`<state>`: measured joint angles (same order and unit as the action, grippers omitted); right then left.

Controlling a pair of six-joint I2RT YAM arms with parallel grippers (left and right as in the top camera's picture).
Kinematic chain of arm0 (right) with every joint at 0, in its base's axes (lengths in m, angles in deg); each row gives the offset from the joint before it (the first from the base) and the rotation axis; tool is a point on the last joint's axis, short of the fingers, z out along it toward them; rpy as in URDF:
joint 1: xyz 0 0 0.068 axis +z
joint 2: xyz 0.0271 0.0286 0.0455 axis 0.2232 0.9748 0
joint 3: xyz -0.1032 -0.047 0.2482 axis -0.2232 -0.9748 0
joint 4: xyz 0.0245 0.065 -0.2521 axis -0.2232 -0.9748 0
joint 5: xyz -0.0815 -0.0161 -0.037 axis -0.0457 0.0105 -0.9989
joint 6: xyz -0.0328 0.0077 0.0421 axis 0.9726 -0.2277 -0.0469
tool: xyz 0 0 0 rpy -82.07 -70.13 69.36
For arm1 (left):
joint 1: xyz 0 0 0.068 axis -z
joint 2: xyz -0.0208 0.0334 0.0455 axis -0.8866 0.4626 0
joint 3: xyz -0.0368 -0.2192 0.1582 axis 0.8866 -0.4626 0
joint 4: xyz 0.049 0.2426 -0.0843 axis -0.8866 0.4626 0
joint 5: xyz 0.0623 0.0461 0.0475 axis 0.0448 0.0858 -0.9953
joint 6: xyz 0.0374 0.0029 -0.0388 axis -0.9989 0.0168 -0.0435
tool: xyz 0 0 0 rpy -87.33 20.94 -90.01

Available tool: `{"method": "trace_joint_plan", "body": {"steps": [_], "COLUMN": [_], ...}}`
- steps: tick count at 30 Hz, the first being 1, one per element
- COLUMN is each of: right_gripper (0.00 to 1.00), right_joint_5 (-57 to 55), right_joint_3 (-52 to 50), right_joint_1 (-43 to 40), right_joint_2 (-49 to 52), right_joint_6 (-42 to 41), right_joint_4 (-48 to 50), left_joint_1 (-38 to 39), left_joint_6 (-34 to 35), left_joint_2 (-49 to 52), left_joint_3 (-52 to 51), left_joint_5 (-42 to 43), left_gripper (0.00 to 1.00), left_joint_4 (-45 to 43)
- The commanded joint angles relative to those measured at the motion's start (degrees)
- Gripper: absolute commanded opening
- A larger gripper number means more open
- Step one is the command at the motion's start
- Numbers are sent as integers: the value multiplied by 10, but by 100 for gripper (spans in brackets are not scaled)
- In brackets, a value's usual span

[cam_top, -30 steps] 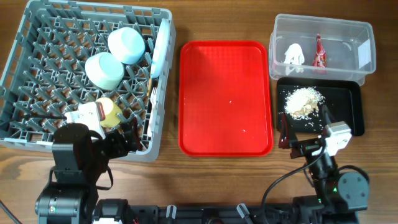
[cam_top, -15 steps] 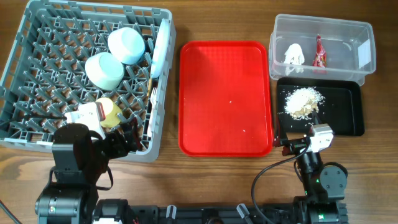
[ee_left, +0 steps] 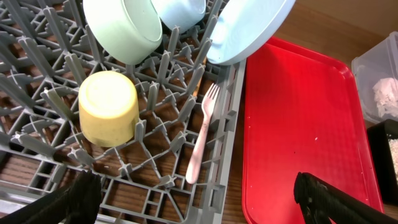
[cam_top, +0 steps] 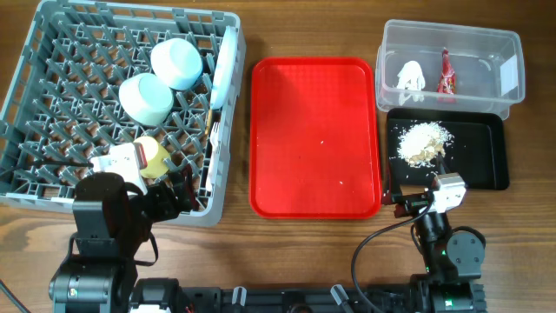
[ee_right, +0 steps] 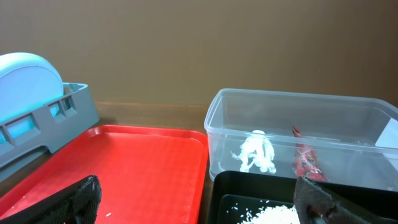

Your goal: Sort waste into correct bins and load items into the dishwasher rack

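Note:
The grey dishwasher rack [cam_top: 130, 12] holds a pale blue bowl [cam_top: 176, 63], a pale green bowl [cam_top: 145, 97], a yellow cup [cam_top: 155, 155], a pale blue plate on edge [cam_top: 223, 71] and a white fork [ee_left: 202, 137]. The clear tub [cam_top: 512, 52] holds the white tissue [cam_top: 410, 76] and red wrapper [cam_top: 446, 73]. The black tray [cam_top: 491, 156] holds the rice crumbs [cam_top: 422, 142]. My left gripper [cam_top: 176, 193] is open and empty over the rack's front right corner. My right gripper [cam_top: 415, 201] is open and empty at the black tray's front left corner. A thin tan stick in the rack beside the fork is likely the chopsticks.
The large red tray [cam_top: 315, 135] lies between the rack and the bins, with a few stray rice grains on it. In the right wrist view the tub [ee_right: 298, 124] stands straight ahead, behind the black tray [ee_right: 249, 186].
A second ago the right arm sat further right; it has shifted left and come down toward the table, then held still. The left arm and all objects have not moved.

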<state>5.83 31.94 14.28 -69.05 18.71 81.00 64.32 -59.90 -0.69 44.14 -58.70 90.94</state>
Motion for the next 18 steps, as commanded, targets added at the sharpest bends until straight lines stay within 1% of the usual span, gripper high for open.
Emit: {"method": "trace_joint_plan", "body": {"steps": [1, 2, 4, 6, 7, 10, 12, 14, 16, 17, 18], "right_gripper": [100, 100, 100, 100, 100, 100, 100, 100, 100, 100, 100], "right_joint_5": [-10, -10, -10, -10, -10, -10, -10, -10, -10, -10, -10], "right_joint_3": [-1, -1, -1, -1, -1, -1, -1, -1, -1, -1, -1], "right_joint_1": [-3, -3, -3, -3, -3, -3, -3, -3, -3, -3, -3], "right_joint_2": [-7, -7, -7, -7, -7, -7, -7, -7, -7, -7, -7], "right_joint_6": [-1, -1, -1, -1, -1, -1, -1, -1, -1, -1, -1], "right_joint_4": [2, 2, 2, 2, 2, 2, 2, 2, 2, 2, 2], "left_joint_1": [-2, -2, -2, -2, -2, -2, -3, -3, -7, -8, -9], "left_joint_6": [-8, -8, -8, -7, -8, -1, -2, -4, -4, -15, -50], "left_joint_2": [-14, -24, -70, -136, -179, -273, -316, -350, -360, -360, -360], "left_joint_3": [-3, -8, -49, -132, -187, -305, -365, -428, -472, -474, -474], "left_joint_5": [-10, -23, -34, -30, -29, -27, -28, -28, -26, -24, -8], "left_gripper": [100, 100, 100, 100, 100, 100, 100, 100, 100, 100, 100], "left_joint_4": [2, -2, -33, -96, -147, -275, -353, -453, -523, -523, -533]}}
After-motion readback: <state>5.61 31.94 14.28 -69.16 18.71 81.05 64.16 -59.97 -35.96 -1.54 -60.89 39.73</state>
